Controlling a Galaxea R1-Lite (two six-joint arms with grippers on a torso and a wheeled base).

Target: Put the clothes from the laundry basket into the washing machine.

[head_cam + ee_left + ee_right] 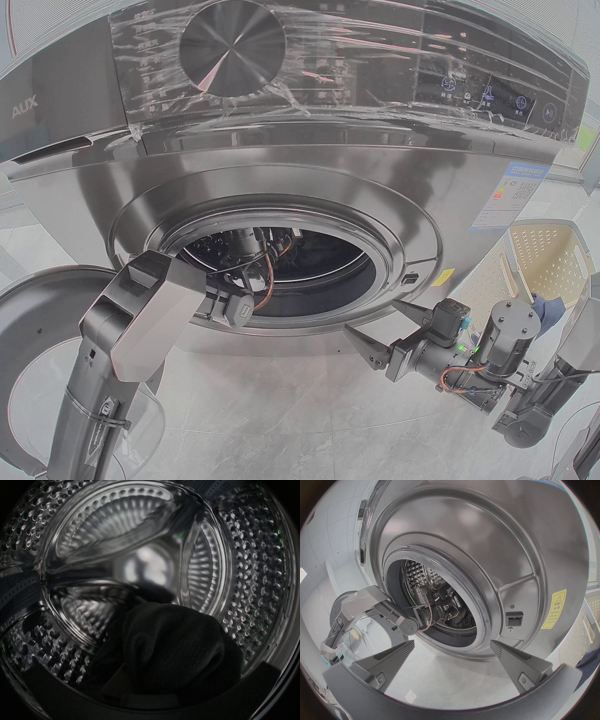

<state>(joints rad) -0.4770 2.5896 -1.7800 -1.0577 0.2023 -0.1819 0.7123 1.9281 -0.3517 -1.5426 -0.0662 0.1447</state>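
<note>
Door point(37, 350): swung fully open at the far left of the washing machine, its round glass facing the room.
Left arm point(147, 312): reaches up from the lower left, across the rim of the porthole and into the drum.
Left gripper point(253, 240): inside the drum, past the door seal; closed on the dark garment.
Dark garment point(168, 642): one of the clothes, already in the machine, held in the left gripper's fingers; the left wrist view looks straight at it.
Drum point(250, 573): shiny perforated steel, with raised paddles on the wall and the round back plate behind the garment.
Washing machine point(350, 169): silver front, a round dial point(232, 47) on a control panel under wrinkled plastic film, and a small yellow sticker point(442, 277) to the right of the porthole.
Right gripper point(372, 319): outside the machine, just below and to the right of the porthole, pointing toward it; jaws spread wide with nothing between them.
Laundry basket point(550, 250): pale yellow and perforated, on the floor to the right of the machine, behind the right arm.
Blue cloth point(549, 312): in the basket, partly hidden by the right arm's wrist.
</note>
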